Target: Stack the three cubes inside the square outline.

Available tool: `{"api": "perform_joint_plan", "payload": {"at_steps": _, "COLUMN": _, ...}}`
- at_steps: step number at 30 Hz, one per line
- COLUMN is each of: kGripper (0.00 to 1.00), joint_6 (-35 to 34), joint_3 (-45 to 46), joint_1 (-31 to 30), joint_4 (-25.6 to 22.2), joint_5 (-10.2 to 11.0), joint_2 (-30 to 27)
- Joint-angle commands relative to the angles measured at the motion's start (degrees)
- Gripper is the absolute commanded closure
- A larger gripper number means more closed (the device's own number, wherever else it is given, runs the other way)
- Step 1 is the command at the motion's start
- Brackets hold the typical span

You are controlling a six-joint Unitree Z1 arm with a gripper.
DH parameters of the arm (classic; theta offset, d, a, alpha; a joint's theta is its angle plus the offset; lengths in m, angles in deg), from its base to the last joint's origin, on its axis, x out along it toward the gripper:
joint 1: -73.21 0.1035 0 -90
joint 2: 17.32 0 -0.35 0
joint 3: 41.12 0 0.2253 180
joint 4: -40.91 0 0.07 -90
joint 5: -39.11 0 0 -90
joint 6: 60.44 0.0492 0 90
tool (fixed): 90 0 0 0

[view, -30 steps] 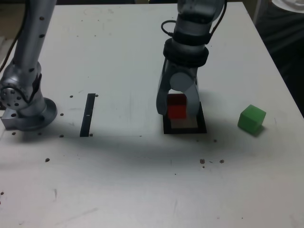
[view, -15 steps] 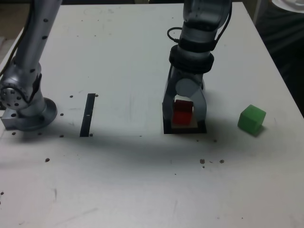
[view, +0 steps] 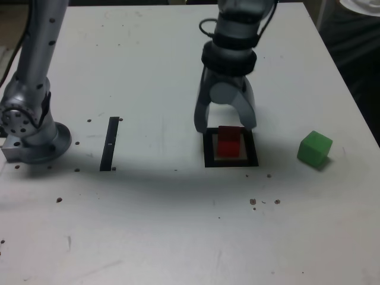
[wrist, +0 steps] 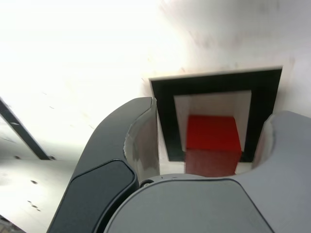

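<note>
The red cube (view: 229, 141) sits inside the square outline (view: 208, 155), on its pale centre; the wrist view shows the red cube (wrist: 213, 139) within the black frame (wrist: 165, 121). My gripper (view: 225, 123) hangs open just above and behind the cube, its two fingers spread wider than the cube and touching nothing. The green cube (view: 314, 148) lies on the table toward the exterior view's right, apart from the outline. No yellow cube shows in either view.
A thin black strip (view: 110, 143) lies flat at the exterior view's left of the outline. The arm's metal base (view: 32, 133) stands at the far left. Small dark specks dot the white table (view: 178, 225).
The gripper opened, let go of the red cube inside the outline, and rose up and back from it. The green cube stayed put.
</note>
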Motion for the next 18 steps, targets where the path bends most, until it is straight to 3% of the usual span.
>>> {"api": "perform_joint_plan", "payload": {"at_steps": 1, "kGripper": 0.01, "joint_6": 1.57, "joint_3": -0.78, "joint_1": 1.71, "joint_4": -0.33, "joint_5": 0.75, "joint_2": -0.38}}
{"api": "perform_joint_plan", "payload": {"at_steps": 18, "kGripper": 0.01, "joint_6": 7.56, "joint_3": -13.99, "joint_1": 14.7, "joint_4": -3.78, "joint_5": 3.67, "joint_2": 6.52}}
